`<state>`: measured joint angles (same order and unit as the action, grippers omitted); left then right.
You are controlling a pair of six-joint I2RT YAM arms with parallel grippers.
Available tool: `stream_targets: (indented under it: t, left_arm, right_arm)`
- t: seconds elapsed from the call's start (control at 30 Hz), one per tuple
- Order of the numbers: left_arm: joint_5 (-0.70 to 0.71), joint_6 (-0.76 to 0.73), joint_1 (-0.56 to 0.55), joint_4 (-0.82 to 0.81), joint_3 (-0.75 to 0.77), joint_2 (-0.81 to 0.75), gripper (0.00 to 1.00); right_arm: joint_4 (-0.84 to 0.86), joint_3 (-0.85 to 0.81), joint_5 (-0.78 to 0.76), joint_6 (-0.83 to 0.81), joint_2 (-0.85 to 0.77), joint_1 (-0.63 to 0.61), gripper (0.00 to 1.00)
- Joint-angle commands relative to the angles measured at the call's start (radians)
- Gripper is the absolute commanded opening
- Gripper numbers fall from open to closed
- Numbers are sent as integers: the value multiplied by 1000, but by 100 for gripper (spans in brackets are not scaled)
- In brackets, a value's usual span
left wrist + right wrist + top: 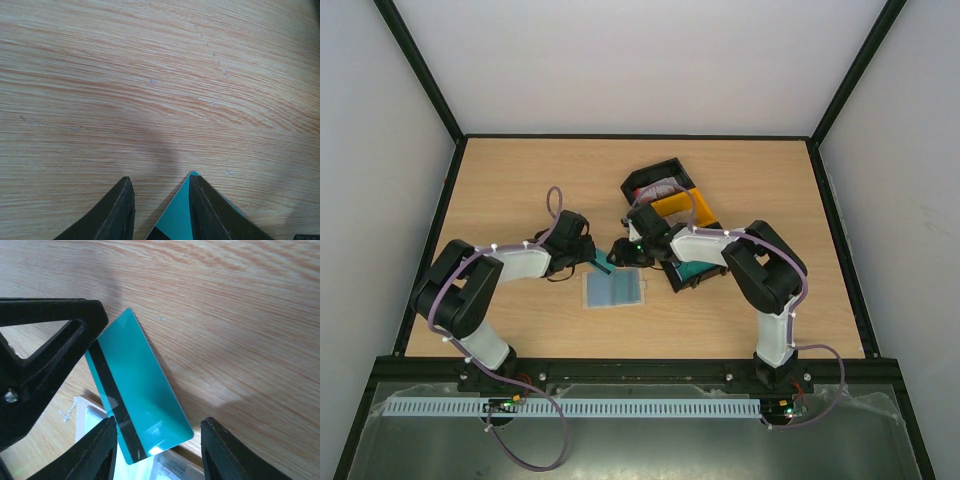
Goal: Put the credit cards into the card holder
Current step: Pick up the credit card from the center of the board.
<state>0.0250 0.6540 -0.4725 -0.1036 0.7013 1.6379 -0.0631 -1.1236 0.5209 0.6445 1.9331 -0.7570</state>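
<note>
The card [140,385] is plain teal with rounded corners. One black stripe runs along a long edge, and glare falls on its lower end. No name or number can be read on this face.

The card sits tilted between the two grippers over the middle of the table [520,180], just behind the holder [613,290]. The holder lies flat as a pale grey-blue rectangle. In the right wrist view a small mark near its edge is too blurred to read.

The left gripper [159,180] has its jaws parted, with bare wood showing between them. The card's corner pokes up beside one finger [210,210] and passes under it, and the other finger stands clear of the card. In the right wrist view, one left finger [50,335] overlaps the card's striped edge.

The right gripper [159,422] has its jaws well apart, bracketing the card's lower end. The striped edge is against one finger and the far corner is just beside the other. I cannot tell whether they pinch it.

The black-and-yellow tray [672,205] lies behind the right gripper, with teal showing in its nearest compartment.
</note>
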Motion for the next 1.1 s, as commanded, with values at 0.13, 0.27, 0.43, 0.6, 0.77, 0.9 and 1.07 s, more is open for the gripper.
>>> stream_targets:
  t: [0.13,0.27,0.43,0.6,0.77,0.9,1.07]
  left_arm:
    - [-6,-2,5,46,-41,29,32]
    - [2,-3,5,54,-45,30,32]
    - [2,-5,5,58,-49,30,30]
    - [1,-6,4,63,-53,34,25]
    - [4,3,3,69,-65,36,21]
    - [12,18,0,82,-79,36,19]
    - [28,29,-10,98,-87,37,16]
  right_arm:
    - [36,5,60,36,23,-5,45]
    - [4,-2,-10,27,27,-5,45]
    - [-25,-7,-64,12,30,-5,45]
    - [2,6,-1,28,41,-5,45]
    - [39,23,56,60,41,-5,44]
    - [61,41,71,86,51,-3,43]
    - [91,55,107,109,61,0,42]
